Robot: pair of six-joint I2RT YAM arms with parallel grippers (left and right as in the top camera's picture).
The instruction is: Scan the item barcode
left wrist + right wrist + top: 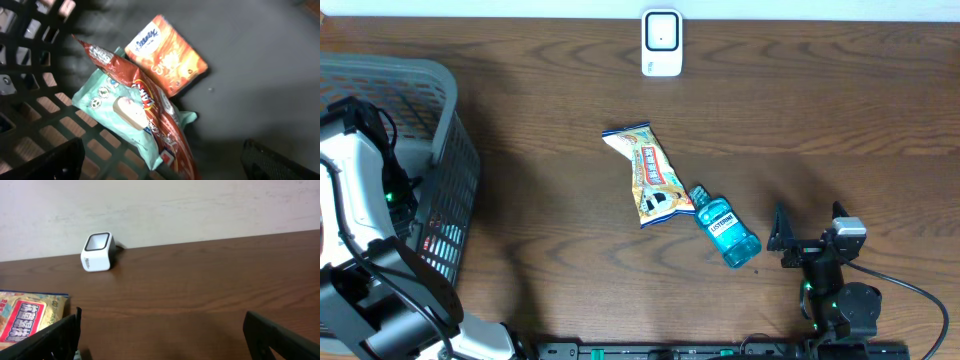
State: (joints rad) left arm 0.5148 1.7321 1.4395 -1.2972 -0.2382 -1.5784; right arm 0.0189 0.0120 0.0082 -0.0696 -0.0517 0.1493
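We find no scan under way: nothing held, nothing at scanner (661, 42). Left gripper (165, 162) spread wide, empty, above packets (135, 115) in basket (445, 120). Right gripper (807, 238) wide, empty. Snack packet (651, 175) and mouthwash bottle (725, 228) lie on table (840, 110) between scanner and right gripper. Long axes diagonal, far-left to near-right. Bottle cap points far-left, just beside packet. Pick-up and presentation to scanner remain.

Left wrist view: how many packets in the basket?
3: orange tissue pack at top, red snack bag across mint wet-wipes pack; others may be hidden.
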